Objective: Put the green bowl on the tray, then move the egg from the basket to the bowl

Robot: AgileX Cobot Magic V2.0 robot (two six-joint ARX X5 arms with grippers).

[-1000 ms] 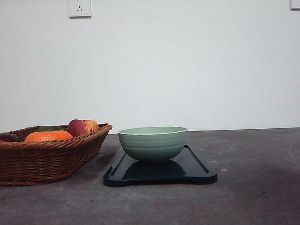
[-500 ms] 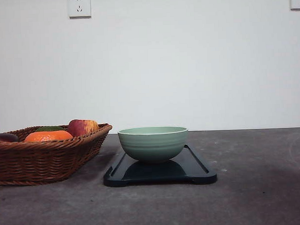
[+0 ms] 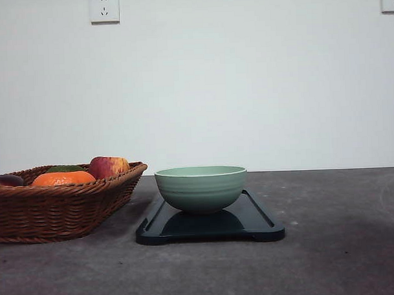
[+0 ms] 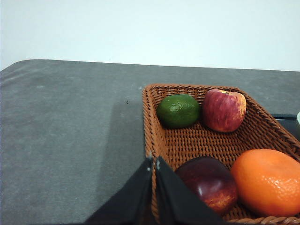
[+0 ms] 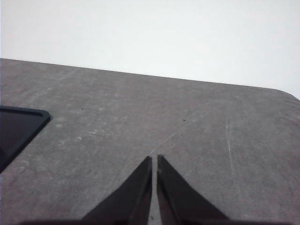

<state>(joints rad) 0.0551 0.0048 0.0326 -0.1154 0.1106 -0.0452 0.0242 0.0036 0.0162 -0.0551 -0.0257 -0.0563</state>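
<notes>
The green bowl [image 3: 201, 188] stands upright on the dark tray [image 3: 258, 226] at the table's middle. To its left is the wicker basket [image 3: 57, 210]. In the left wrist view a dark reddish-brown oval, the egg [image 4: 208, 185], lies in the basket [image 4: 197, 140] beside my left gripper [image 4: 154, 161], which is shut and empty over the basket's near rim. From the front the egg [image 3: 5, 181] just peeks over the rim at far left. My right gripper [image 5: 154, 159] is shut and empty above bare table, with a tray corner [image 5: 16, 126] off to one side.
The basket also holds a red-yellow apple [image 4: 224, 110], an orange [image 4: 267, 180] and a dark green fruit [image 4: 178, 110]. Bare grey table lies to the right of the tray. A white wall with sockets [image 3: 104, 8] closes the back.
</notes>
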